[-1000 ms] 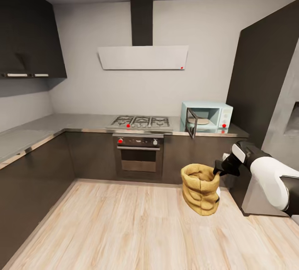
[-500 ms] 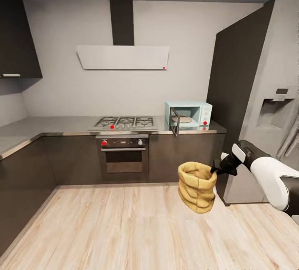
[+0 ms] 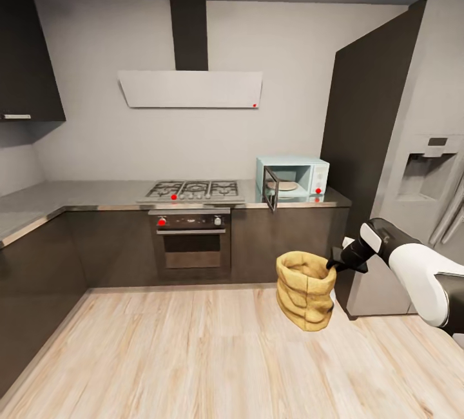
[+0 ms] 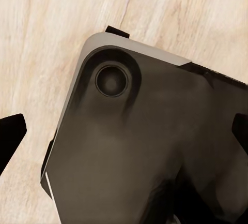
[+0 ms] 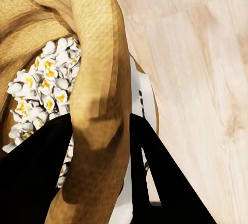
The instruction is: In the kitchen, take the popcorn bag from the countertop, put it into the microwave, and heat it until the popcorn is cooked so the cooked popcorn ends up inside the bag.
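At 9 o'clock in the head view we see black cabinets [image 3: 38, 264] cut off by the frame edge, under the glossy light-grey surface [image 3: 77, 192], which runs along the white back wall. Toward 12 o'clock sit the steel gas hob [image 3: 193, 189], the black oven [image 3: 192, 238] below it, and the flat white hood [image 3: 191, 88] above.

At 1 o'clock the pale mint-blue microwave [image 3: 293, 178] stands on the surface with its dark glass door swung open; a round plate is faintly visible inside, and its knobs are too small to resolve.

Below it, at about 4 o'clock, the popcorn bag [image 3: 305, 290] hangs above the wood-plank floor [image 3: 193, 354], well apart from the surface. It is an orange-brown creased sack with a rolled rim. The right tool [image 3: 335, 263] holds that rim: in the right wrist view one black finger [image 5: 36, 177] lies inside the bag [image 5: 98, 79] and the other outside, pinching the wall. Popcorn [image 5: 41, 89], whitish-yellow, is heaped inside. The white label is mostly hidden behind the bag wall.

At 3 o'clock a grey refrigerator [image 3: 428, 167] is cut off by the frame.

In the left wrist view a dark rounded-corner panel [image 4: 144, 146] of unclear identity lies over the floor; the left tool's [image 4: 126, 133] black fingertips [image 4: 10, 133] stand wide apart, holding nothing.
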